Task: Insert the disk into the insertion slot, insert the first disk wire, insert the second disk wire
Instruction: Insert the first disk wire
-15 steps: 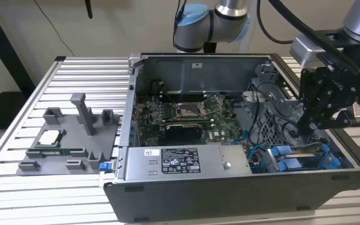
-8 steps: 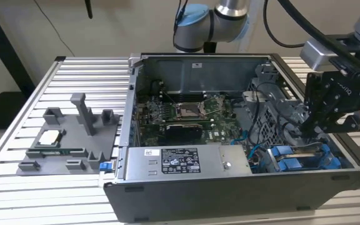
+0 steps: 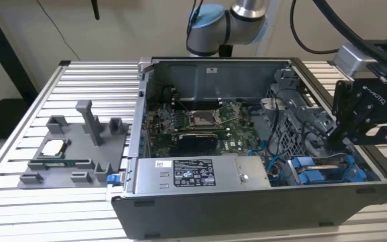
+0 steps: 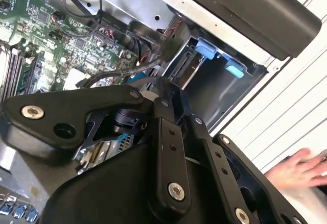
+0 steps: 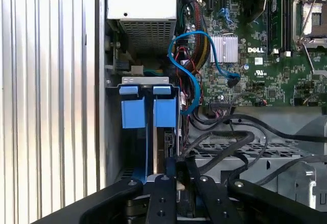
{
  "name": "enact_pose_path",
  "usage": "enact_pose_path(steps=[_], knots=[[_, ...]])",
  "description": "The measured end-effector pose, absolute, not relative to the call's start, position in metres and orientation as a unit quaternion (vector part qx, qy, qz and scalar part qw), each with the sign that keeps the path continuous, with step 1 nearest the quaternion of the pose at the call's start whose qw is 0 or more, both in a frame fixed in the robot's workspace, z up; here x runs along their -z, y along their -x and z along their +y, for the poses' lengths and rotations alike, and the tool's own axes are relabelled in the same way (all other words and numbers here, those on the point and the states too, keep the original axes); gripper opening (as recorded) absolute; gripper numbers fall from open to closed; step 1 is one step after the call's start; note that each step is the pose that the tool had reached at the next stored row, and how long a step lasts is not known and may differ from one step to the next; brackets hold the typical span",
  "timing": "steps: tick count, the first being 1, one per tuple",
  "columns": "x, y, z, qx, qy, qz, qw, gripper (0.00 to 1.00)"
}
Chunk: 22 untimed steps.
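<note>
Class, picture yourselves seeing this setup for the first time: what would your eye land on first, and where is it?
The open computer case sits in the middle of the exterior view, its green motherboard exposed. In its near corner on the exterior view's right, bright blue plastic pieces stand out, with the black gripper hanging just above them. In the second wrist view, a person's hand shows outside the case.

Insertion slot [image 3: 324, 169] in computer case [image 3: 247, 212]; fixture tray [image 3: 79, 146] at exterior view's left
</note>
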<state>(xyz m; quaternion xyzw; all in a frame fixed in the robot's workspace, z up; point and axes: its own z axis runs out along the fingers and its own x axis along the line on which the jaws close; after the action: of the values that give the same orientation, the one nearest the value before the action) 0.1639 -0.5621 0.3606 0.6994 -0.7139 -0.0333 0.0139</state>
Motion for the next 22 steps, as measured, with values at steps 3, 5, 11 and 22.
enact_pose_path(steps=[3,5,11,22], knots=[[-0.357,-0.168,-0.562,0.037,-0.699,-0.714,0.018,0.2],[-0.354,-0.17,-0.562,0.039,-0.699,-0.714,0.02,0.2],[-0.346,-0.173,-0.564,0.04,-0.699,-0.714,0.02,0.2],[-0.341,-0.177,-0.567,0.042,-0.699,-0.714,0.019,0.2]])
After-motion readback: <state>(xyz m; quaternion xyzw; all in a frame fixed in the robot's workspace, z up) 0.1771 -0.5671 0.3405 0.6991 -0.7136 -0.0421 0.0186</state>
